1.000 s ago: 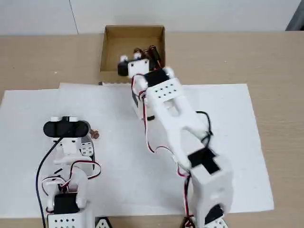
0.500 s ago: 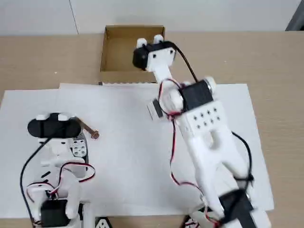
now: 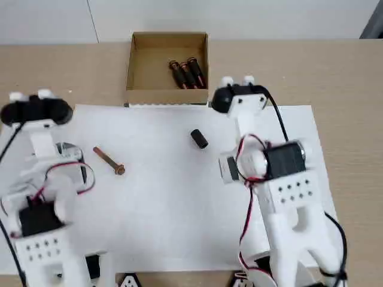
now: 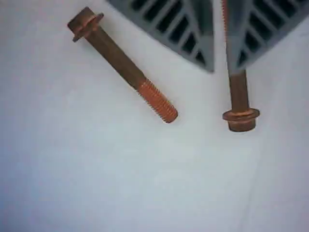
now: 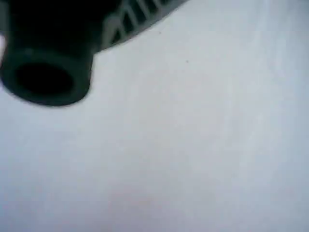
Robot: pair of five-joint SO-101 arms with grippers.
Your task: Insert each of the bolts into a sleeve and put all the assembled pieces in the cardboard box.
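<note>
A copper bolt [image 3: 109,160] lies loose on the white paper [image 3: 167,197], left of centre. In the left wrist view it [image 4: 123,70] lies beside my left gripper [image 4: 219,67], which is slightly open over a second bolt [image 4: 239,104], head pointing away from the fingers. A black sleeve [image 3: 199,139] lies on the paper below the cardboard box [image 3: 140,66]. Three assembled pieces [image 3: 187,73] rest in the box. My right gripper [image 3: 229,169] hangs just right of the sleeve [image 5: 46,72], with one grey finger [image 5: 135,17] showing beside it.
The paper covers most of the wooden table [image 3: 347,72]. The left arm [image 3: 42,179] stands at the left edge and the right arm [image 3: 293,203] at the lower right, with bare paper between them.
My right arm has pulled back from the box to the right, leaving the assembled pieces inside and uncovering the sleeve. The left arm has swung left, away from the loose bolt.
</note>
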